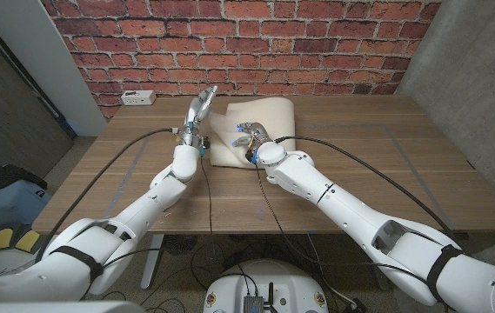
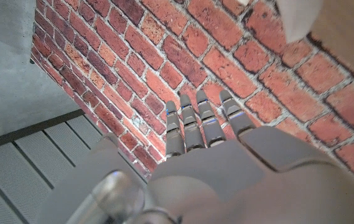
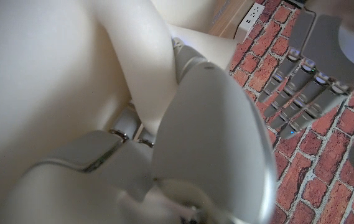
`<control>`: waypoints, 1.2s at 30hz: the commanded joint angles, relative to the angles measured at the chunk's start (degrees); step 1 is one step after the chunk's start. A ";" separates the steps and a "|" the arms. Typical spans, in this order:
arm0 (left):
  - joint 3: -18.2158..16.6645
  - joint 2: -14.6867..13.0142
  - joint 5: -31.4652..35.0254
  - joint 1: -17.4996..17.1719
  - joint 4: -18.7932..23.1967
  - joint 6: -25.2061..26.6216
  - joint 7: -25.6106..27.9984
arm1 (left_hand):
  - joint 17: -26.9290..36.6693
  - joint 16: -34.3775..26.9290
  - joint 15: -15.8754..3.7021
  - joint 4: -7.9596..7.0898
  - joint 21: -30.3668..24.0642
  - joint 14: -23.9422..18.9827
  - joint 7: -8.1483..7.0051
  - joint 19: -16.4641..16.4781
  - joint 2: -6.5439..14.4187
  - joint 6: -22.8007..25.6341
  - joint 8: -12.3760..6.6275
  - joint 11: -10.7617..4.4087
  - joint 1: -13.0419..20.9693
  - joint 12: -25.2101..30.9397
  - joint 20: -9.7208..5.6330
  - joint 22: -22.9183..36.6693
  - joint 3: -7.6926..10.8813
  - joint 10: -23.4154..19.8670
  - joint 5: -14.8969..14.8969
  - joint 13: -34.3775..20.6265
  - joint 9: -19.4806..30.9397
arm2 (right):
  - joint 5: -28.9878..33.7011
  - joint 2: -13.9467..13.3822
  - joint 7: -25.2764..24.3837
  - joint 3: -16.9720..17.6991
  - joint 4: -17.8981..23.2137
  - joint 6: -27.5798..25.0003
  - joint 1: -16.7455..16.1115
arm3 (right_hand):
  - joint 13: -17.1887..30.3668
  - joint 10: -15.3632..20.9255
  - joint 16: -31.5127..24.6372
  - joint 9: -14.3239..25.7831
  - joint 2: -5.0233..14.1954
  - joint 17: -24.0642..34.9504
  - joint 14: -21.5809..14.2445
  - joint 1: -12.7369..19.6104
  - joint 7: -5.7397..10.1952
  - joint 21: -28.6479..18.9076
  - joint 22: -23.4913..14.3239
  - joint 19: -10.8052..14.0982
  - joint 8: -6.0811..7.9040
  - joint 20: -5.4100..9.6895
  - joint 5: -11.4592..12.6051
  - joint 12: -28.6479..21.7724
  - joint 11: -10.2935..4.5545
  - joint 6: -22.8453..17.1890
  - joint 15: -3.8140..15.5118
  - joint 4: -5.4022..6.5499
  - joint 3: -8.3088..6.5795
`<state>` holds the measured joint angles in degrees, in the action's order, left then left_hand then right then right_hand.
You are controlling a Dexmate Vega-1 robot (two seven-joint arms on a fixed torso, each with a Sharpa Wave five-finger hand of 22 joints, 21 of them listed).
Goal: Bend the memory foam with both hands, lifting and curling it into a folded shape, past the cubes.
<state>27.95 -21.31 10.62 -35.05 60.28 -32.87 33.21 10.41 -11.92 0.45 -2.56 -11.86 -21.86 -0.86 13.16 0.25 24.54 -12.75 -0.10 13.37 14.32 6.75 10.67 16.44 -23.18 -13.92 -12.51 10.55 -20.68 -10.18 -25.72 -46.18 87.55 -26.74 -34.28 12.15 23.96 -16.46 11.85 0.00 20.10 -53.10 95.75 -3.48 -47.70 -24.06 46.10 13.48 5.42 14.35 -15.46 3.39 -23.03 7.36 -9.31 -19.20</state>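
The foam (image 1: 264,117), cream-coloured, lies on the wooden counter (image 1: 386,174), toward its far side, near the brick wall (image 1: 317,43). Its far edge is raised and curled over; the near part lies flatter on the counter.

Right hand (image 1: 249,135) is on the foam, about the middle of its near half. In the right wrist view the right hand (image 3: 195,124) has its fingers (image 3: 183,56) dug into a fold of the foam (image 3: 52,93), with foam surface bulging on both sides of them. The hand grips the foam. How much of the foam is off the counter cannot be told.

Left hand (image 1: 200,106) stands at the foam's left edge, raised above the counter, fingers straight and pointing up toward the wall. In the left wrist view the left hand (image 2: 208,155) has its fingers (image 2: 195,124) extended side by side, a little apart, nothing between them; the brick wall (image 2: 133,56) is behind them. The hand holds nothing. Whether its side touches the foam's edge cannot be told from the head view; it is at least just beside it. The left hand's fingers (image 3: 307,81) also appear in the right wrist view, straight, near the foam.

A white power strip (image 1: 137,97) sits on the counter left of the foam, by the wall. Black cables run along both arms over the counter's near half.
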 commanded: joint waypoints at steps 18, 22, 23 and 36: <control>8.68 -16.18 14.90 3.31 35.91 49.78 -25.16 | -0.49 1.39 -2.74 4.62 -0.16 1.97 3.66 -2.13 10.68 9.16 0.16 -1.30 11.30 -0.58 -5.33 0.19 17.64 -3.88 2.39 0.80 0.06 | 3.33 -1.03 1.01 0.22 3.43 -0.06 -1.62 | 0.31 0.17 0.02 0.17 -0.04 0.16 -0.59 0.39 0.30 -0.73 -0.08 -0.56 -0.30 7.41 0.17 0.31 -0.14 -0.08 5.19 0.02 0.27; 9.93 -15.75 13.91 4.58 33.84 50.98 -26.74 | -0.22 1.03 -2.05 2.51 -0.47 1.14 4.45 -1.69 10.37 9.41 0.59 -0.44 9.14 -0.62 -5.76 0.26 17.41 -4.51 3.10 0.83 0.11 | 3.30 -0.88 1.23 0.39 3.24 0.05 -1.58 | 0.32 0.17 0.05 0.18 -0.05 0.16 -0.55 0.37 0.30 -0.83 -0.06 -0.61 -0.32 7.41 0.16 0.36 -0.15 -0.08 5.17 0.02 0.28; 10.24 -15.66 13.71 4.88 33.28 51.20 -26.99 | -0.19 1.05 -1.85 2.20 -0.50 1.21 4.64 -1.65 10.34 9.30 0.70 -0.46 8.83 -0.64 -5.79 0.27 17.35 -4.54 3.19 0.83 0.12 | 3.34 -0.92 1.36 0.36 3.23 0.12 -1.56 | 0.32 0.17 0.06 0.18 -0.04 0.16 -0.55 0.37 0.27 -0.86 -0.05 -0.62 -0.33 7.41 0.16 0.37 -0.13 -0.07 5.17 0.03 0.28; 15.25 -14.80 12.30 9.52 27.51 50.61 -32.16 | -0.12 1.73 -2.17 -1.82 -0.07 3.76 4.67 -3.48 11.65 7.90 1.76 -0.68 6.62 -1.87 -5.96 0.35 19.49 -2.71 3.54 0.99 0.09 | 3.97 -0.61 1.72 0.29 2.39 0.39 -1.12 | 0.33 0.18 0.12 0.19 -0.05 0.19 -0.49 0.37 0.21 -1.14 0.02 -0.75 -0.38 7.42 0.14 0.49 -0.10 -0.15 5.15 0.03 0.27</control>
<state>39.41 -36.35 23.73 -28.98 91.21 16.28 6.02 10.21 -10.36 -1.67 -3.65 -12.14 -18.64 4.00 10.18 11.11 33.01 -11.21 -0.71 20.59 12.70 0.89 10.81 35.30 -26.43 -10.57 -11.44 10.54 -17.19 -11.08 -24.29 -45.91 90.60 -26.64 -35.77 12.40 23.95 -16.40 11.84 -0.01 20.06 -53.10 95.74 -3.48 -48.57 -23.76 45.66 13.04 5.24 14.34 -15.02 3.38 -23.02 7.36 -9.31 -19.20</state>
